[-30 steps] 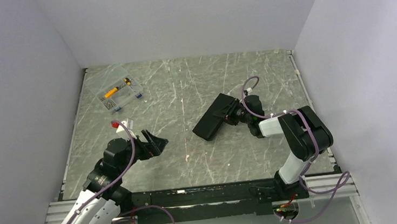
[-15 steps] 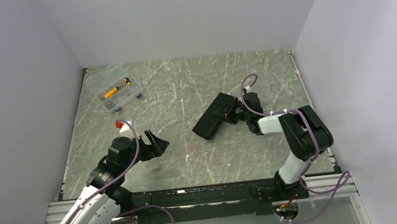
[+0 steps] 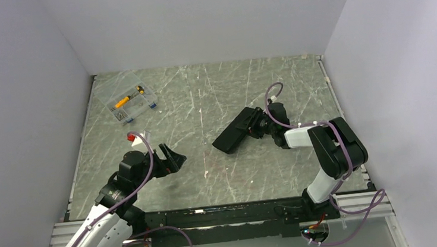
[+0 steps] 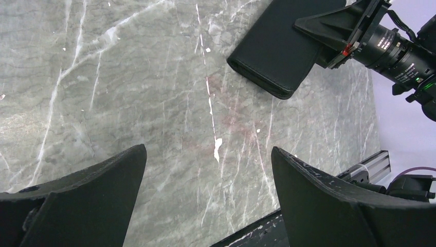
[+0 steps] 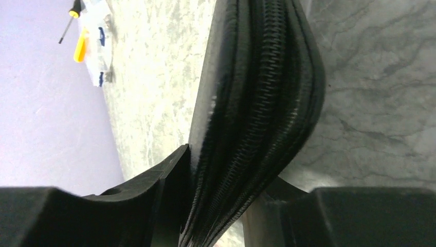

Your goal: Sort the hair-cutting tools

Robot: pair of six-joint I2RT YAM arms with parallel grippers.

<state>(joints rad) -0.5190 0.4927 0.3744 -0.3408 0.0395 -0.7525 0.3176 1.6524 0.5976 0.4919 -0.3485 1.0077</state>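
The scissors and the comb are not in view. My right gripper (image 3: 258, 126) is opening at the edge of the flat black zip case (image 3: 236, 131), which lies mid-table and tilts up a little at that end. In the right wrist view the case (image 5: 257, 103) fills the space between my two fingers, zip side toward the camera. My left gripper (image 3: 172, 158) is open and empty, low over bare table at the left front. In the left wrist view its gripper (image 4: 205, 170) shows spread fingers and the case (image 4: 283, 51) lies ahead at the upper right.
A clear plastic box (image 3: 126, 102) with yellow and small parts stands at the back left; it also shows in the right wrist view (image 5: 92, 46). A small white and red item (image 3: 135, 137) lies by the left arm. Grey walls close the table on three sides.
My right gripper has tipped the black case, so it looks narrower from above. My left arm shifted slightly down a second ago and has held still since.
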